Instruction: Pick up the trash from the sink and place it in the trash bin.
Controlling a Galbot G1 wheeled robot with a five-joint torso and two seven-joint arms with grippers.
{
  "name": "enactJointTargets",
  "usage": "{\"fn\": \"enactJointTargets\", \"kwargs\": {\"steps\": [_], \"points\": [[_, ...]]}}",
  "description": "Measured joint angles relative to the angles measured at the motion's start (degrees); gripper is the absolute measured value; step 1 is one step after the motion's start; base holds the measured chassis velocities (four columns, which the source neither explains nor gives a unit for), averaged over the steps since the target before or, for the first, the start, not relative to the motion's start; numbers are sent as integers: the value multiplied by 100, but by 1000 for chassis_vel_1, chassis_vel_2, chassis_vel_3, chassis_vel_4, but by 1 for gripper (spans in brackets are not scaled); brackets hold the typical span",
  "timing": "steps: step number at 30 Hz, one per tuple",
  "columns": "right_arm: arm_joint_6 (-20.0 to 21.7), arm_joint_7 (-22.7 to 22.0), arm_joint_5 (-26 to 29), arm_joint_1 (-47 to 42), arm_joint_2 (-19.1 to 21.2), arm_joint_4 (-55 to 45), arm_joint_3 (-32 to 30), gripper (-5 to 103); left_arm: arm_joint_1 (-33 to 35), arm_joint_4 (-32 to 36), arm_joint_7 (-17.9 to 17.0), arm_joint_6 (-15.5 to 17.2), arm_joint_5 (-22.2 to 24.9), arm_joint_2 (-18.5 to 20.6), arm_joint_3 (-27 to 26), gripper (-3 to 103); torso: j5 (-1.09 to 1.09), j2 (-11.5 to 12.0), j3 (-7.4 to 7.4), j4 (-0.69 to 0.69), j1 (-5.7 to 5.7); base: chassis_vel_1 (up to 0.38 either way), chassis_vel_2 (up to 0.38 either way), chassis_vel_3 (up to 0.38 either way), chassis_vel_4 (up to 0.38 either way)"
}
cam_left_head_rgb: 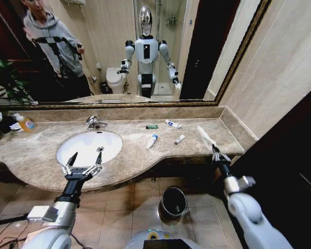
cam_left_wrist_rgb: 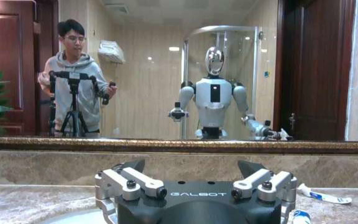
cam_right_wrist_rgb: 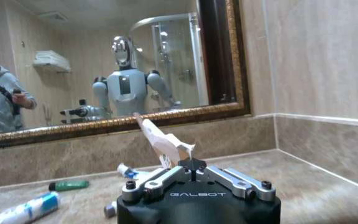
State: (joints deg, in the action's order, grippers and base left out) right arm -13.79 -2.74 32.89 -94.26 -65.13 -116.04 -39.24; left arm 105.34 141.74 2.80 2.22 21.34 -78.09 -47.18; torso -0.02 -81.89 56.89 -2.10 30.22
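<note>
A wide mirror [cam_left_head_rgb: 160, 46] with a gilt frame fills the upper half of the head view. At far left, a green plant [cam_left_head_rgb: 2, 80] leans in over the counter, with an orange pump bottle [cam_left_head_rgb: 25, 123] just below it on the marble. The mirror reflects a white toilet [cam_left_head_rgb: 115, 80] left of centre and a glass shower cabin [cam_left_head_rgb: 163, 31]. Beige floor tiles [cam_left_head_rgb: 124, 207] run along the bottom. A dark wooden door [cam_left_head_rgb: 295, 155] takes the right edge.

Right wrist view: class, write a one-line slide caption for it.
Right gripper shut on a long white item above the marble counter, small tubes and a green packet behind.
</note>
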Motion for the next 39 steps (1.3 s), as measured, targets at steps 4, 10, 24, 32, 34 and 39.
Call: {"fn": "enactJointTargets", "kwargs": {"steps": [4,10,24,32,34,39], "points": [[-434,-120,-252,-535,-217,-34,70,0,0,0,0,0,0,0,0,100,1,0,0,0,0,0,0,0,0],[-1023,-125,-394,-863,-399,226,230,0,0,0,0,0,0,0,0,100,1,1,0,0,0,0,0,0,0],[-2343,107,-1422,-750,-703,2776,514,0,0,0,0,0,0,0,0,100,2,1,1,-1,0,0,0,0,0],[-2477,185,-1790,-119,-902,4321,832,0,0,0,0,0,0,0,0,100,1,1,1,-1,1,0,0,0,0],[-2518,192,-1932,86,-955,4689,967,0,0,0,0,0,0,0,0,100,2,1,1,-1,1,0,0,0,0],[-2581,191,-2243,332,-1057,5106,1136,0,0,0,0,0,0,0,0,100,1,1,1,0,1,0,0,0,0]]}}
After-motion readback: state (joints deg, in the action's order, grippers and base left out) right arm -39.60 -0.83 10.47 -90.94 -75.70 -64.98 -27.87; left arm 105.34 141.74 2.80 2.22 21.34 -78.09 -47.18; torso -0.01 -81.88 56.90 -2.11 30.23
